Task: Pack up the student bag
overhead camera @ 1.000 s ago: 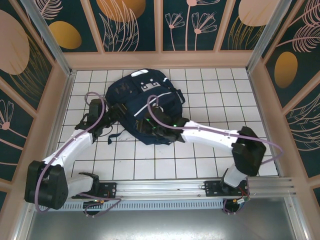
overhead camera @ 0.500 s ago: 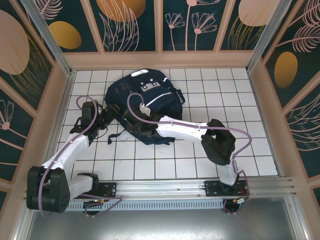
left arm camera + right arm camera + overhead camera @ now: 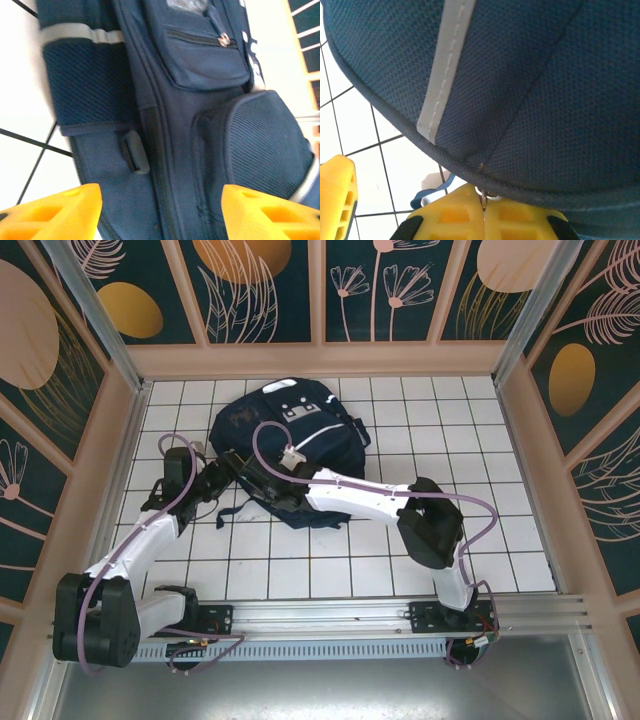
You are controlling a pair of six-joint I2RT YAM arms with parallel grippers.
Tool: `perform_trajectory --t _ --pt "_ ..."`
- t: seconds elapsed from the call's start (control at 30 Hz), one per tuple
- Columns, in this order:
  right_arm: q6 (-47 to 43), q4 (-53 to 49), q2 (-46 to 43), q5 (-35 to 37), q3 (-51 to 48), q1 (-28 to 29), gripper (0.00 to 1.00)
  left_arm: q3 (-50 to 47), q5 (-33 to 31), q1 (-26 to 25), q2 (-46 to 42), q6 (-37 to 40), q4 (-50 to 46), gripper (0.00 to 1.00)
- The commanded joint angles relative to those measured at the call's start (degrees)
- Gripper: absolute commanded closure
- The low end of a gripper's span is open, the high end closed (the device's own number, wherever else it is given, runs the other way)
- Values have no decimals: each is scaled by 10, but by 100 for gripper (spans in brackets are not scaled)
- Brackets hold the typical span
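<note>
Presently the right gripper [image 3: 484, 212] pinches a metal ring [image 3: 484, 194] on the student bag [image 3: 290, 430].
The student bag lies on the white tiled table [image 3: 450, 420] toward its far edge, left of the middle. The right gripper's yellow fingers are pressed together on the ring, at the bag's piped rim facing the near edge. The left gripper [image 3: 160, 210] stands with its fingers [image 3: 55, 212] apart, close against the bag's left side.

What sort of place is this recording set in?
Probably a staged robot work cell, not a real classroom: a white tiled tabletop boxed in by leaf-patterned wall panels, a left arm and right arm bolted to an aluminium rail, one navy backpack on the tiles.
</note>
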Motion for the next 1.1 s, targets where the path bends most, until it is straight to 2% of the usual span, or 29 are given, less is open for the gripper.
perform_trajectory --t 0.0,0.13,0.23,0.3,0.47,0.67,0.8,0.83,0.9,1.07 --pt "-42 -20 -7 37 5 0 100 -21 79 3 -9 -25 88 38" --pt "-138 46 -53 -14 -45 -5 100 -46 134 -3 2 -75 181 38" --pt "-182 73 -78 -58 -75 -12 100 -46 141 -18 20 -94 219 38" --pt "-196 66 -87 -60 -81 -12 100 -37 138 -31 40 -96 224 39" --pt "-226 57 -100 -85 -93 -17 100 -14 110 -53 89 -99 225 48" --pt "-256 32 -115 -96 -107 -19 100 6 126 -58 137 -110 253 63" --pt "-266 -6 -127 -71 -123 -24 100 17 101 -57 148 -99 228 85" --pt "-262 -19 -132 -48 -127 -24 100 20 93 -57 151 -96 220 88" --pt "-253 -51 -150 7 -148 -25 100 27 79 -57 157 -85 205 100" --pt "-263 -66 -220 54 -227 -57 100 39 66 -57 170 -66 187 100"
